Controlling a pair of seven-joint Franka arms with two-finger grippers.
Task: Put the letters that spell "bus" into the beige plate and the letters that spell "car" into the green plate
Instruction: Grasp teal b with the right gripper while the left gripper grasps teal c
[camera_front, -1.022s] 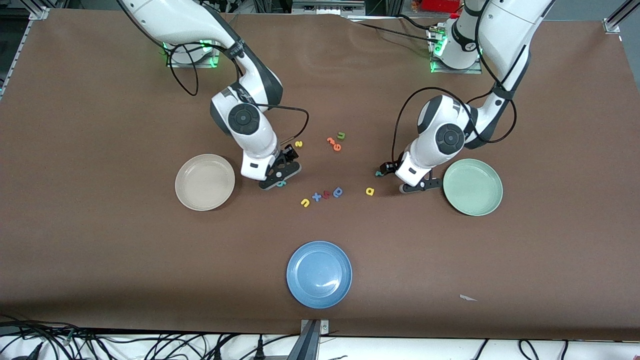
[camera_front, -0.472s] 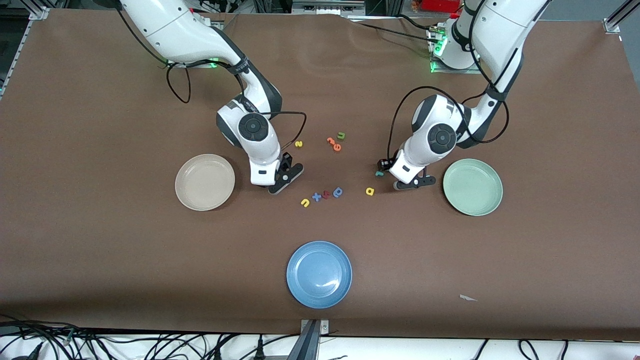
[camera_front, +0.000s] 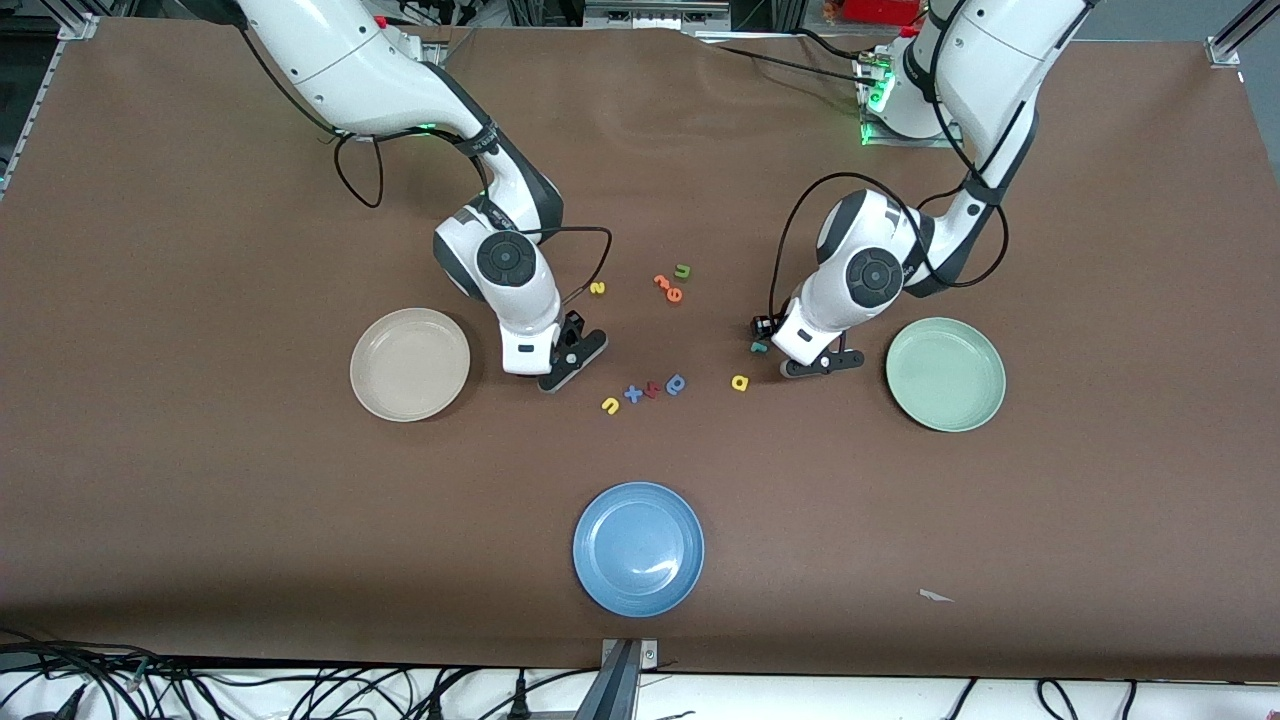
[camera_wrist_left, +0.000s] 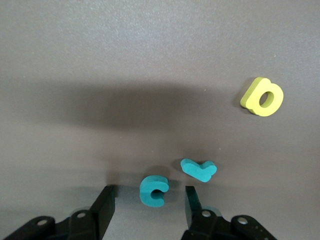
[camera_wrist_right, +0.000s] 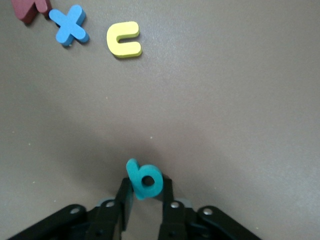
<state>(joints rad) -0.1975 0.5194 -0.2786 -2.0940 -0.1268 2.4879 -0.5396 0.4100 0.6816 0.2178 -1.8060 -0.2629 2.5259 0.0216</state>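
High front camera faces robots; wrist cameras look closely down.

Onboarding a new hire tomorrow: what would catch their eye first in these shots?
Probably the right claw, low on the brown table beside the round cream-beige plate, shut on the tiny teal foam "b". Next, the left claw, down near the round mint-green plate, its fingers apart on either side of the teal foam "c", not yet gripping it.

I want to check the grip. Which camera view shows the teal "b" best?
The right wrist view: the teal "b" stands pinched between the fingers of the right gripper, which is shut on it. In the front view the arm hides the letter. The left wrist view does not show it.
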